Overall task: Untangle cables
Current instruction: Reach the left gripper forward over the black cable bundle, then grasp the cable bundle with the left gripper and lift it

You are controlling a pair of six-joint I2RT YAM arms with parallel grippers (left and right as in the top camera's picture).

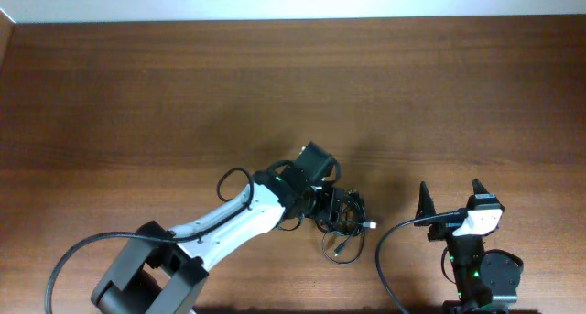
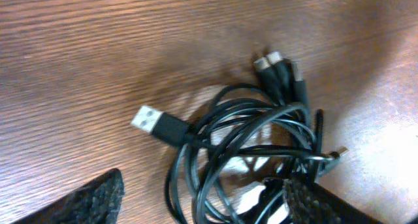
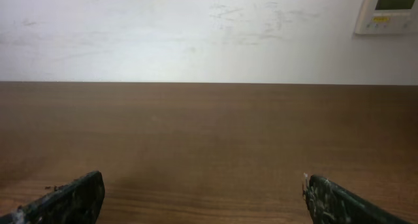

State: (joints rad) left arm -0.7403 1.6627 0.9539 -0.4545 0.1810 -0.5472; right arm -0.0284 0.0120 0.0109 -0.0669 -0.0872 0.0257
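Note:
The cables (image 1: 342, 224) lie in a tangled black bundle on the wooden table, right of the left arm. In the left wrist view the bundle (image 2: 248, 152) shows coiled loops, a silver USB plug (image 2: 147, 118) at its left and several small plugs (image 2: 277, 66) at the top. My left gripper (image 2: 202, 204) is open, its fingers on either side of the bundle's lower loops. My right gripper (image 1: 450, 197) is open and empty, right of the bundle; in the right wrist view (image 3: 202, 198) only bare table shows between its fingers.
A thick black arm cable (image 1: 389, 259) curves between the bundle and the right arm's base. The table's far edge (image 3: 209, 82) meets a white wall with a wall panel (image 3: 388, 8).

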